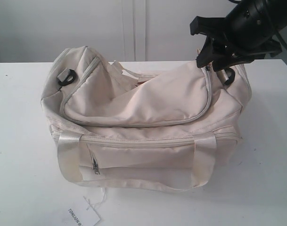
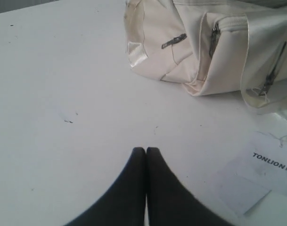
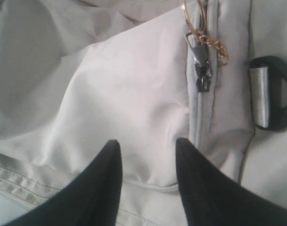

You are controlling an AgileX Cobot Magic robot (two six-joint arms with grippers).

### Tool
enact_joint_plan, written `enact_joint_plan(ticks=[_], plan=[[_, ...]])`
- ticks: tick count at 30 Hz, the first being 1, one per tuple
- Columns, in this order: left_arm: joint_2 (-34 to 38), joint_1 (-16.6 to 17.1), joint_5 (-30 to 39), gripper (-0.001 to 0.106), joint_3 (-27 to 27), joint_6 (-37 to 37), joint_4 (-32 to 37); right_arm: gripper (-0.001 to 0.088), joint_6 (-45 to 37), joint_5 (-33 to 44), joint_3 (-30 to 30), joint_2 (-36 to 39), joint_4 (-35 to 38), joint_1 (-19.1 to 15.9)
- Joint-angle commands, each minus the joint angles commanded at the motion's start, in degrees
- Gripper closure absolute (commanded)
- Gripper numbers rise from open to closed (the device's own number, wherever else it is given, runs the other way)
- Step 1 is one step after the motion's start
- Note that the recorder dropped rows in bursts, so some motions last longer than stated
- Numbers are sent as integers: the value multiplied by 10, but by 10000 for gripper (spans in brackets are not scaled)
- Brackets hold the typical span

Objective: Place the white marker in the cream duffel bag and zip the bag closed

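Here, in the right wrist view, we see the right pincer (image 3: 146, 141) released, its two black tips apart with nothing between them, hovering over the top flap of the cream duffel bag (image 3: 101, 89). The zipper slider (image 3: 201, 70) with its gold chain pull (image 3: 214, 44) lies just beyond one tip, beside a black strap ring (image 3: 275, 94). We judge the step in hand to be taking that pull to run the zip. To do it well we would settle squarely on the slider or chain, not the loose fabric, then draw along the curve of the teeth, since the soft flap may bunch. The white marker shows in no view, so we cannot tell whether it is already inside. In the left wrist view the left pincer (image 2: 146, 151) is clenched on nothing, tips touching, over the white tabletop (image 2: 63, 94), with the bag's end and a printed paper tag (image 2: 261, 174) near. In the exterior view the bag sits mid-frame on the tabletop, the right pincer at upper right over its end, the tag at the lower edge, and a plain white panelled wall (image 1: 63, 28) behind.
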Motion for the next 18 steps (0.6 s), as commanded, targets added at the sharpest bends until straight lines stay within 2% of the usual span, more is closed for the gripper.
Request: enact_joint_plan(ticks=[13, 18], plan=[[0, 1, -5, 1053, 10, -1, 16, 503, 0, -1, 0, 0, 0, 0], [0, 1, -7, 1053, 13, -72, 77, 503, 0, -3, 0, 0, 0, 0]])
